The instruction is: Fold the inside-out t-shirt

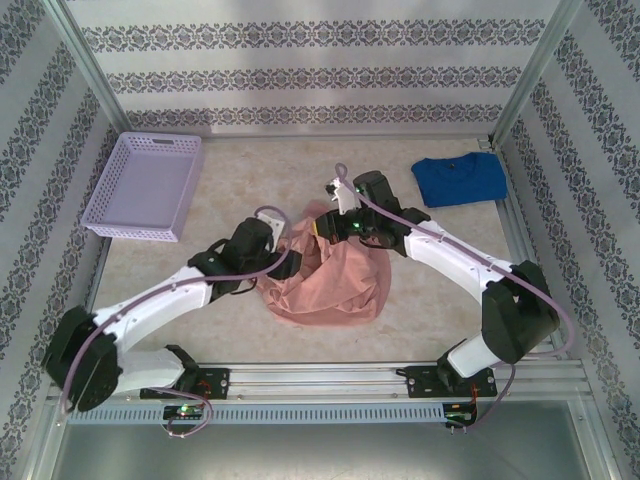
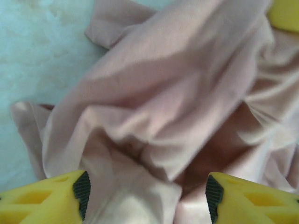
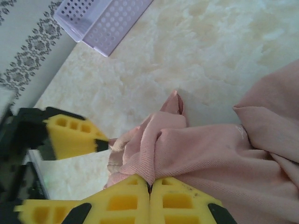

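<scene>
Salmon-pink inside-out t-shirt (image 1: 325,285) bunched mid-worktop (image 1: 400,320), between my two arms; no clean long axis I can read. Left claw (image 2: 145,189) fingers apart, straddling folds, cloth directly beneath and ahead, nothing pinched. Right claw (image 3: 150,185) fingers together, clamped on fold at heap's far side. My judgement: right arm has the hold; left sits nearer loose bulk, should take next edge. Lilac basket (image 1: 140,185) far left, well apart.

The t-shirt (image 3: 210,154) is looking like soft, matt, finely knitted cloth, the table (image 3: 210,46) is appearing matt and mottled, and the basket (image 3: 100,21) is showing smooth perforated plastic.
</scene>
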